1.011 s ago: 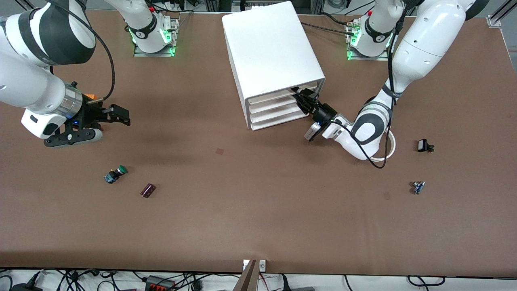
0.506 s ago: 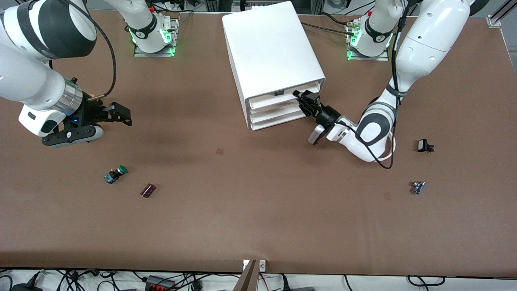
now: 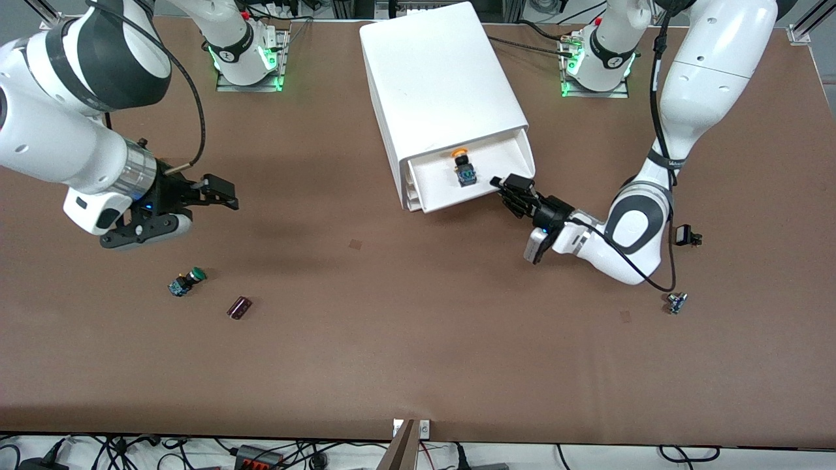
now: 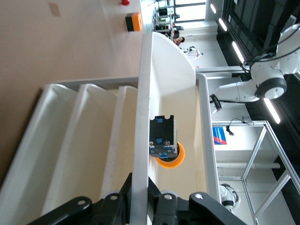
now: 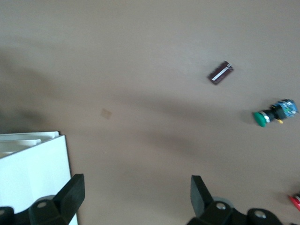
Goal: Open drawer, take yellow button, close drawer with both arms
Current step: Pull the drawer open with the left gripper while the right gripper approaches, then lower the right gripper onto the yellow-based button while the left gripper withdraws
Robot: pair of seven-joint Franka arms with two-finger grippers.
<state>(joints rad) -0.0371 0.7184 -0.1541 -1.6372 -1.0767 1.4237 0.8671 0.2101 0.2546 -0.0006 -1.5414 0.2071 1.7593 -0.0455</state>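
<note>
The left gripper (image 3: 516,192), at centre frame, pinches the front lip of the wide shallow white plastic drawer (image 3: 503,171). The drawer is pulled out, with the tiny yellow-orange-capped button (image 3: 464,168) inside; a jerk could roll it. The right gripper (image 3: 212,190) hangs wide open and empty at the left of the frame.

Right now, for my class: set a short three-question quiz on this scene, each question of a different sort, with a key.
1. True or false: the button with the orange cap lies inside the open top drawer.
2. Which gripper grips the drawer's front lip? A) left gripper B) right gripper C) neither
3. Fill in: the open right gripper is over bare table toward the right arm's end, and the button nearest it has a ____ cap.

Key: 1 true; 2 A; 3 green.
</note>
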